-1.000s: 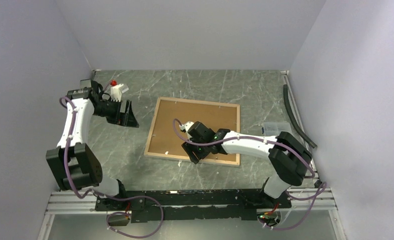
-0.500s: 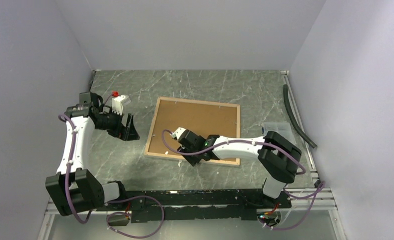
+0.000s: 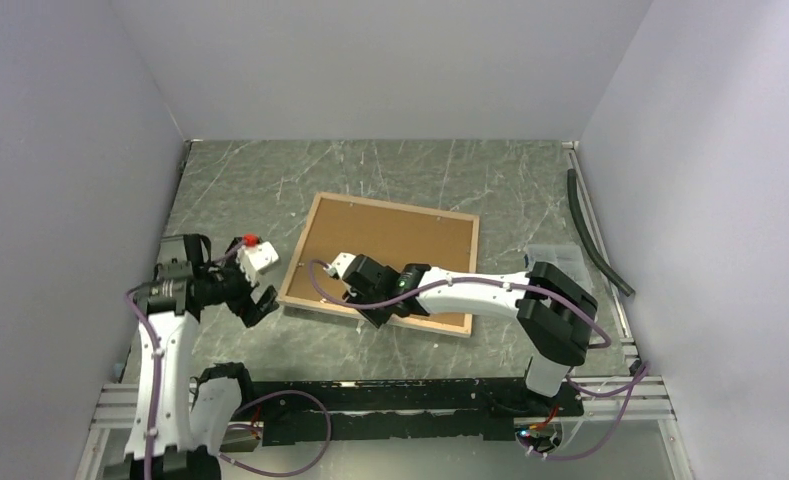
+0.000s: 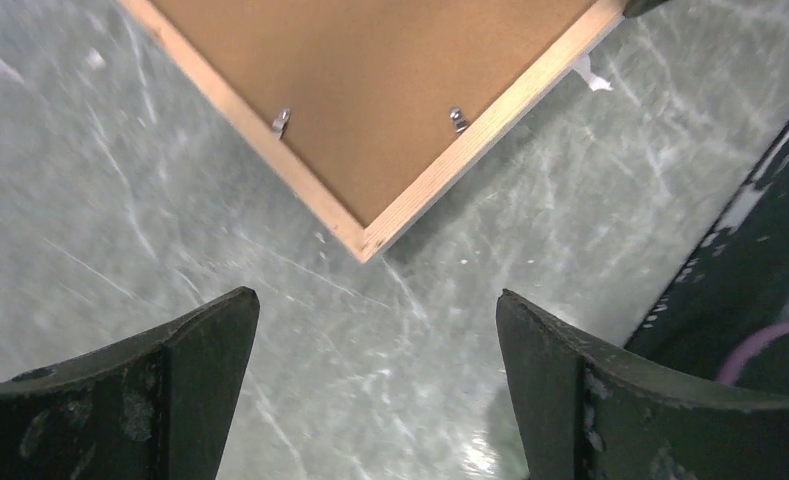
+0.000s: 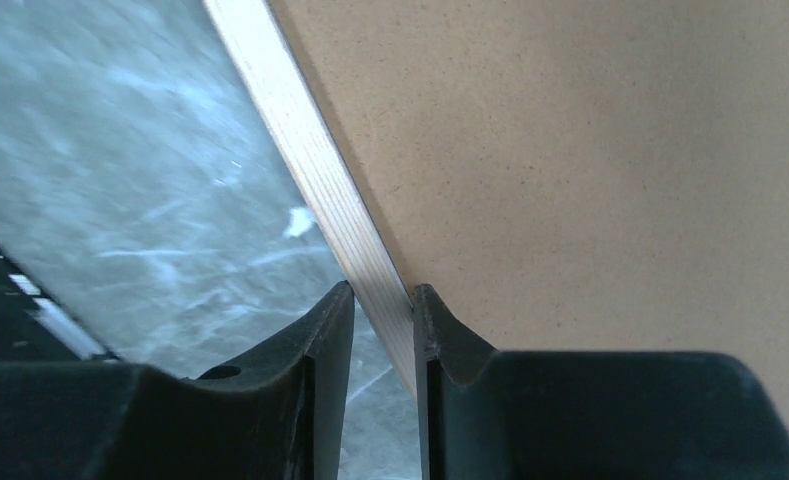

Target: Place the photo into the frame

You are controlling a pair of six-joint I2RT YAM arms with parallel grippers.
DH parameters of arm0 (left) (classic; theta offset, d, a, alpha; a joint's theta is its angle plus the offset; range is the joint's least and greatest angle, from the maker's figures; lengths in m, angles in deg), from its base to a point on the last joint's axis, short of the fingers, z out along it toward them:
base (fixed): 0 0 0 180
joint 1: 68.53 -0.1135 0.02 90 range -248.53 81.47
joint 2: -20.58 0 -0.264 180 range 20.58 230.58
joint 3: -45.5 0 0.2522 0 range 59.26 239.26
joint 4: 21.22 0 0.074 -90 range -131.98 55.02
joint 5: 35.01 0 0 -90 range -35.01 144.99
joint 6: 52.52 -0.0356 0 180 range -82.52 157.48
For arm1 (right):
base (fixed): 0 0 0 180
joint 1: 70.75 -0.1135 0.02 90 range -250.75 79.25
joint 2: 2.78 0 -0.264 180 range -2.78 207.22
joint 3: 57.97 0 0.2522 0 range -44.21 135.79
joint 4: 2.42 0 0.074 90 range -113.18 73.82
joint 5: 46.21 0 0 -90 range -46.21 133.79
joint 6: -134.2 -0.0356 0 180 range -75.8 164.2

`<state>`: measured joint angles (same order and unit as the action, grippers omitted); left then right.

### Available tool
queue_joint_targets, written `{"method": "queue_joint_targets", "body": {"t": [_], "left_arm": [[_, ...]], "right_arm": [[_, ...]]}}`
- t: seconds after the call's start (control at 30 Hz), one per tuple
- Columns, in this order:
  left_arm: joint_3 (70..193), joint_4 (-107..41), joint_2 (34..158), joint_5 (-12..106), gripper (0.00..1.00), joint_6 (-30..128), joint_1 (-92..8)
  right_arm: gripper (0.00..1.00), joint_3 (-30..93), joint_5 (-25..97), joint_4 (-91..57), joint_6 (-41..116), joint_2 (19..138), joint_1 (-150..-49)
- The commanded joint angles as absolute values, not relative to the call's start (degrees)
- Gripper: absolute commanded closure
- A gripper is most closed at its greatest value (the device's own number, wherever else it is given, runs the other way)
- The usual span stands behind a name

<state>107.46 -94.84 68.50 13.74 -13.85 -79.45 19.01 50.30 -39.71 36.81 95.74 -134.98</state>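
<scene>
The frame (image 3: 400, 203) lies back up on the table, pale wood rails around a plain brown backing board (image 3: 400, 245). The photo is hidden. My right gripper (image 3: 370, 312) is shut on the frame's near rail; in the right wrist view the rail (image 5: 310, 160) runs between my right gripper's (image 5: 382, 290) fingers, with the board (image 5: 590, 150) to its right. My left gripper (image 3: 260, 300) is open and empty just left of the frame's near-left corner. In the left wrist view that corner (image 4: 370, 240) lies just ahead of my left gripper (image 4: 373, 296).
Two small metal clips (image 4: 282, 120) (image 4: 457, 118) sit on the backing board near the corner. A white scrap (image 4: 590, 75) lies by the frame's rail. A black hose (image 3: 595, 235) and a clear plastic piece (image 3: 550, 255) lie at the right wall.
My left arm swung from the back left toward the near side and now sits by the frame's near-left corner. My right gripper moved left, and the frame shifted slightly left with it.
</scene>
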Motion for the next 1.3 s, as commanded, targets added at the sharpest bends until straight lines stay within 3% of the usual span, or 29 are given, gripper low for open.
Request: {"method": "queue_joint_targets", "body": {"t": [0.0, 0.23, 0.4, 0.77, 0.87, 0.97, 1.03, 1.1, 1.13, 1.27], "left_arm": [[103.4, -88.6, 61.5, 12.2, 0.06, -30.1, -75.2], [93.5, -71.6, 51.2, 13.9, 0.06, -49.2, -66.6], [92.3, -69.4, 54.5, 14.0, 0.06, -60.7, -63.4], [89.9, -63.5, 60.9, 15.9, 0.22, -70.4, -59.7], [90.2, -58.5, 63.1, 18.4, 0.33, -67.3, -58.2], [92.4, -56.3, 65.3, 20.3, 0.56, -64.0, -56.6], [94.6, -56.1, 66.3, 20.9, 0.77, -60.7, -55.6], [97.5, -57.9, 66.8, 21.2, 0.86, -58.1, -54.8], [98.8, -59.3, 66.9, 21.0, 0.87, -57.2, -54.5], [103.8, -65.9, 67.2, 20.1, 0.90, -53.0, -54.2]], "right_arm": [[0.99, 28.2, 45.7, -40.0, 36.3, 93.7, -135.2], [1.00, 36.8, 40.7, -45.1, 33.8, 93.0, -135.1], [1.00, 41.6, 39.2, -48.3, 32.9, 93.6, -134.7], [1.00, 45.5, 34.7, -49.6, 30.9, 92.5, -132.4], [1.00, 46.6, 33.9, -50.2, 30.8, 92.2, -132.0], [1.00, 48.2, 34.1, -52.2, 31.4, 92.1, -131.8], [0.83, 48.5, 35.4, -53.0, 32.2, 91.3, -131.6], [0.50, 48.4, 37.5, -53.7, 33.1, 90.1, -131.2], [0.40, 48.2, 38.4, -54.1, 34.2, 89.4, -131.1], [0.28, 47.6, 40.9, -57.4, 39.9, 86.2, -131.0]]}}
